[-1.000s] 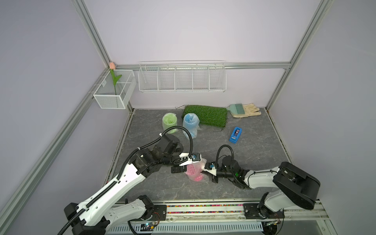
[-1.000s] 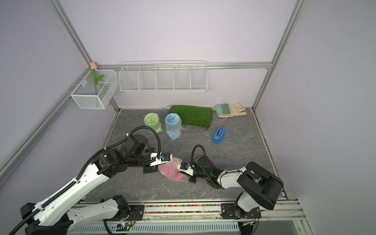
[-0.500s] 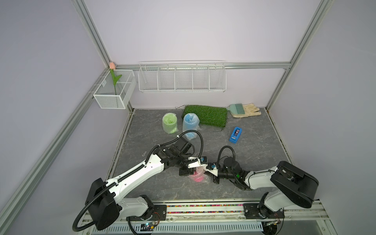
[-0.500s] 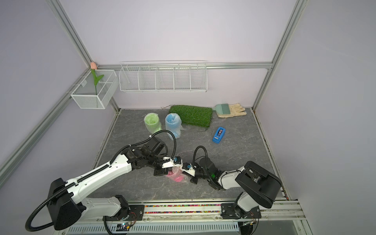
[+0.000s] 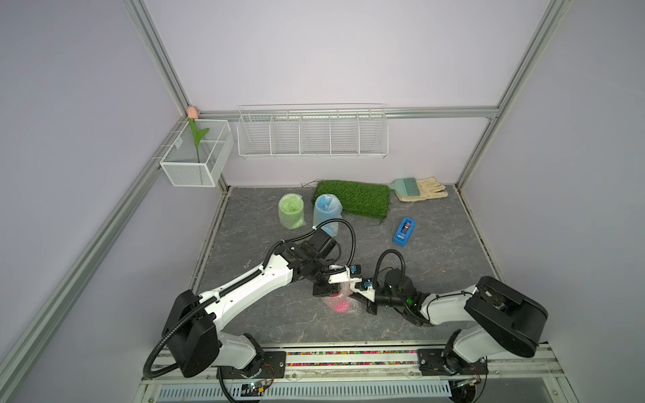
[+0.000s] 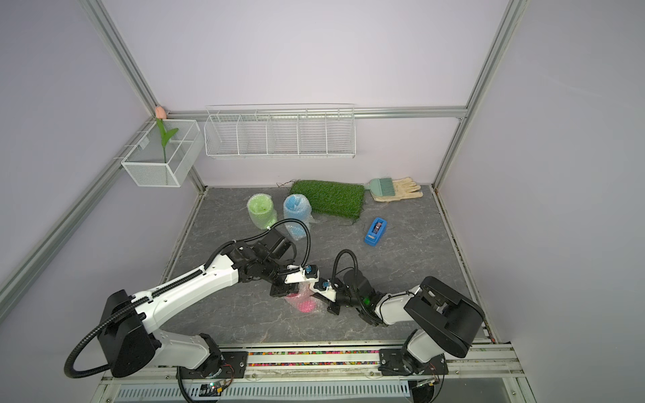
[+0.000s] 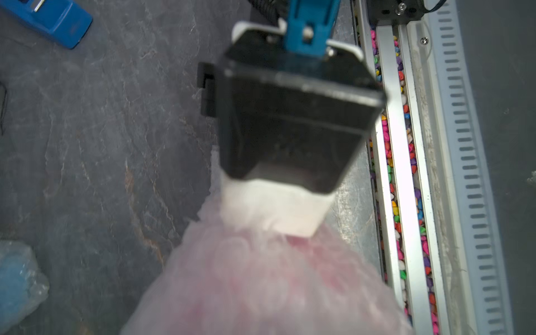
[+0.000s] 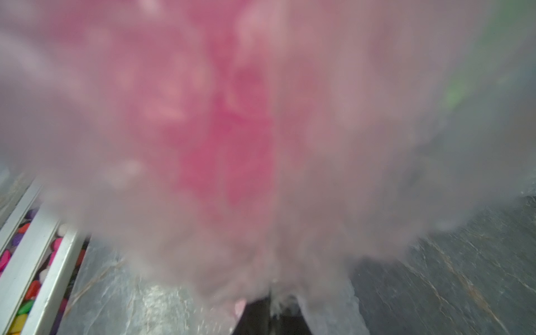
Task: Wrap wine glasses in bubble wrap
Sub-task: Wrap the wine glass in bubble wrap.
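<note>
- Left wrist view is showing the right gripper (image 7: 275, 208) from close by. Its jaws are pressing together on a gathered edge of the bubble wrap (image 7: 261, 275), which is fanning out beneath them over a pink shape.
- Right wrist view is filling almost wholly with that wrap, the hot pink goblet (image 8: 226, 130) blurring through it. We are seeing a fold pinched in the dark jaws, so we are reading this grip as closed on the wrap.
- In both top views the bundle is lying low on the worktop (image 5: 436, 279) near the front rail (image 5: 349, 352). The left gripper (image 5: 326, 290) is hovering above it and the right gripper is gripping a fold of its wrap.
- We are not managing to tell how wide the left jaws are standing, or whether they are holding anything, because the wrap is hiding them.
- We are judging the bundle's long axis as running from the pinched end toward the rail, but whether the goblet is tipped or upright is not showing.
- The lime green goblet (image 5: 291, 211) and the sky blue goblet (image 5: 326, 213) are standing wrapped at the back.
</note>
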### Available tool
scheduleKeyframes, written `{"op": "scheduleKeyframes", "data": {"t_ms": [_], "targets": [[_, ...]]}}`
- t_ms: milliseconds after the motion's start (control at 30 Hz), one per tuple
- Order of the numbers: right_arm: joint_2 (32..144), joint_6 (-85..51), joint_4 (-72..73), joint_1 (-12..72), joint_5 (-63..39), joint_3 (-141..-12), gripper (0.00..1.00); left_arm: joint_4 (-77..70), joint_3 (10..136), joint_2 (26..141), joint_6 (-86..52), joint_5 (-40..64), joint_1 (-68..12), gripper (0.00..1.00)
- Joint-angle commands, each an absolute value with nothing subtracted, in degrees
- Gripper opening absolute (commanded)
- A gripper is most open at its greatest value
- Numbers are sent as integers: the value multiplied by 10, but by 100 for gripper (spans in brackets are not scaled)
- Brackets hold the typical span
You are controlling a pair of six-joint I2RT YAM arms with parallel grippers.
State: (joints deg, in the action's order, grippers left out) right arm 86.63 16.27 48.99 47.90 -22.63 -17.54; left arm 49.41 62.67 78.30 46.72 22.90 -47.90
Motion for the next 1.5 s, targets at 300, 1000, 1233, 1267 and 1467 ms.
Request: {"op": "scheduleKeyframes", "data": {"t_ms": [300, 1000, 1233, 1267, 1467], "targets": [[867, 161, 477, 469, -220, -169, 7, 507, 639, 635, 414, 217, -483, 50], [866, 162, 464, 466, -216, -174, 7, 506, 644, 770, 366, 212, -499, 0], [870, 163, 462, 466, -219, -175, 7, 564, 668, 858, 375, 194, -499, 0], [870, 163, 463, 466, -219, -175, 7, 575, 672, 875, 377, 194, -499, 0], [869, 163, 468, 467, -218, -172, 7, 621, 691, 956, 402, 222, -499, 0]]}}
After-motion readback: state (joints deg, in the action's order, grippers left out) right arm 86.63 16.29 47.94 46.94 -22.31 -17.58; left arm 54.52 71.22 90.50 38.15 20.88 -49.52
